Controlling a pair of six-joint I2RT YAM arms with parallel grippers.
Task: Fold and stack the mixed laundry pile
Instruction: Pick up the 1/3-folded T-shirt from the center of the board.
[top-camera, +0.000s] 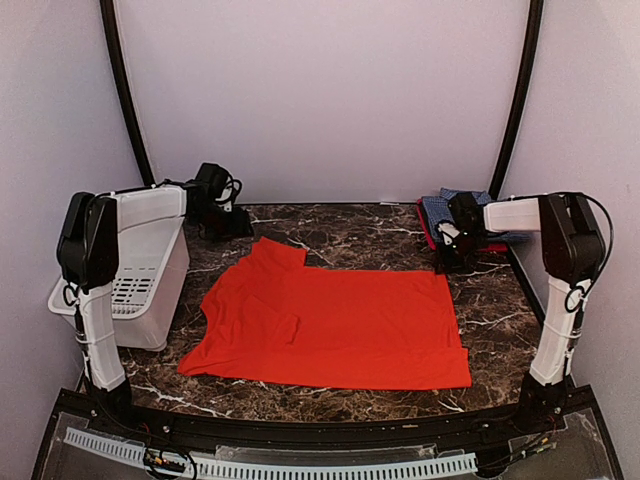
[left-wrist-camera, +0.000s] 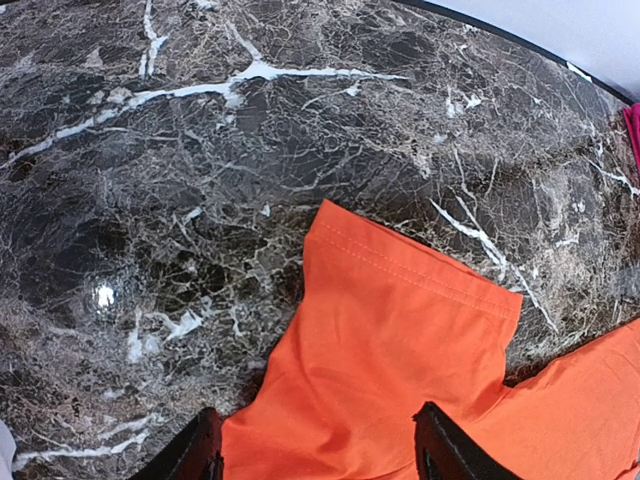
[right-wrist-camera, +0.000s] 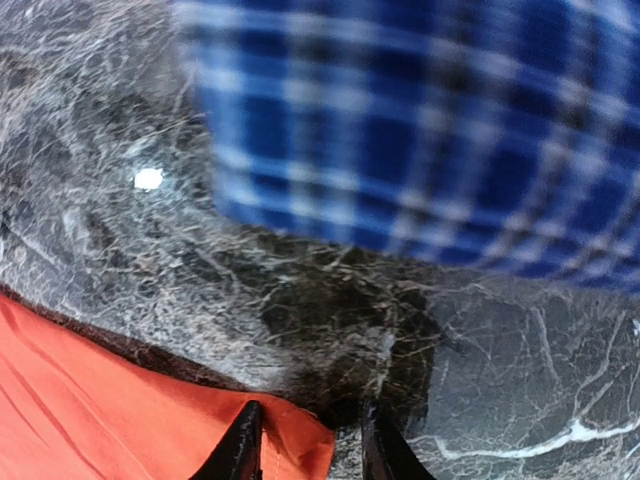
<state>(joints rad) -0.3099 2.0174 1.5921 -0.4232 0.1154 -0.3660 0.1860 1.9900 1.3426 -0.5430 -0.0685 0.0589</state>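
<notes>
- Dark stone counter (top-camera: 350, 225) with white veins sits inside pale walls (top-camera: 320, 90).
- The orange-red shirt (top-camera: 330, 325) lies spread flat in the middle of the top view. One sleeve (left-wrist-camera: 400, 300) sticks out toward the upper left.
- The blue-and-white checked shirt (top-camera: 434, 212) sits in a small bundle in the upper right of the top view. It is apart from the orange-red shirt.
- A white basket (top-camera: 150, 270) with slots stands at the left edge, just beside the orange-red shirt.
- The left tool (left-wrist-camera: 320, 450) is in the upper left of the top view, behind the basket. In its own camera, its two fingers (left-wrist-camera: 195, 450) stand wide apart at the bottom of the frame. The sleeve lies flat on the counter between them. The tool has hold of nothing.
- The right tool (right-wrist-camera: 308, 440) is in the upper right of the top view, just in front of the checked shirt. Its fingers (right-wrist-camera: 245, 440) have only a small gap. A corner of the orange-red shirt shows in that gap, with dark counter beside it. The cloth is not pinched. The checked shirt looks blurry at the top of that frame.
</notes>
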